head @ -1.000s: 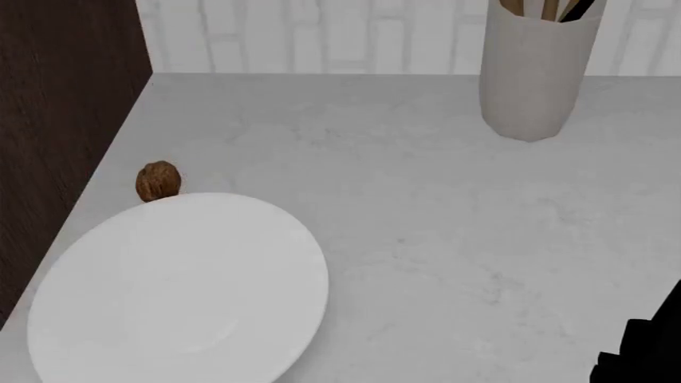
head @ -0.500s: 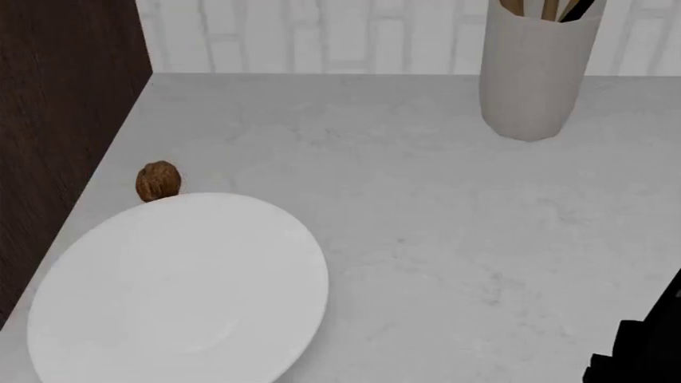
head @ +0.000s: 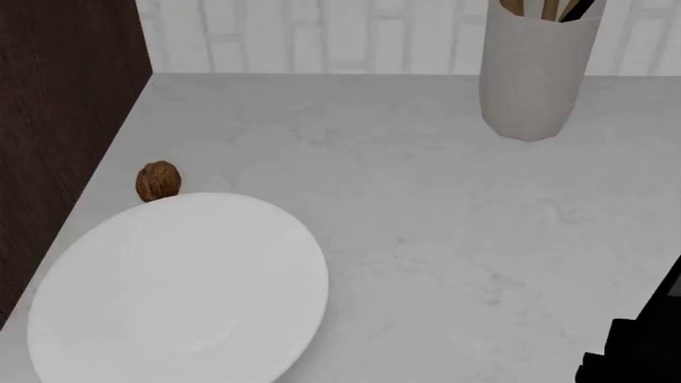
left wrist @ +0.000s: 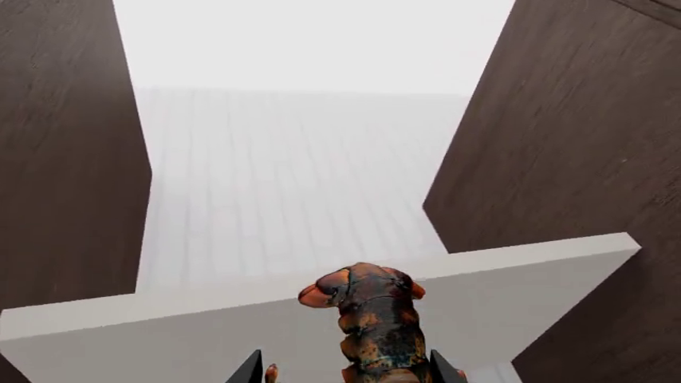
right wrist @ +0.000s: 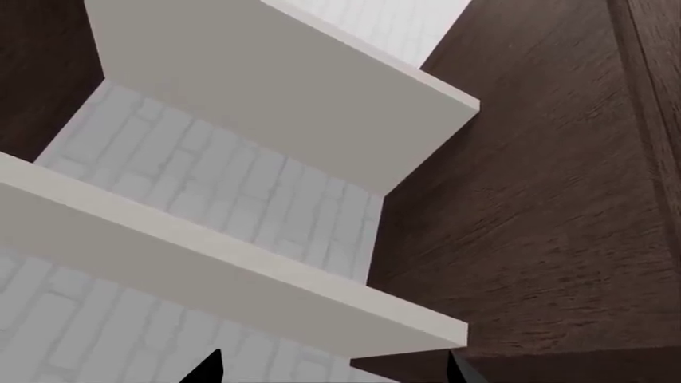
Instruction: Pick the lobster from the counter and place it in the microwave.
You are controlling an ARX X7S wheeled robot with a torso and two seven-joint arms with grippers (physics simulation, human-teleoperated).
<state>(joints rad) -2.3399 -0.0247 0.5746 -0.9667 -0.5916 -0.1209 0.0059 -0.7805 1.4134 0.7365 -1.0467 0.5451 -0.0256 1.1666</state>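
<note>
One lobster (left wrist: 372, 323) between left pincer (left wrist: 343, 369) fingers.

head down on counter (head: 447, 239), wrists face wall

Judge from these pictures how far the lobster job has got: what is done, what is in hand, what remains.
Done: the lobster is off the counter; only a walnut, a plate and a utensil holder show there. In hand: it sits between the left gripper's fingers, facing white shelves and dark cabinets. Left: placing it; no microwave appears in any view.
</note>
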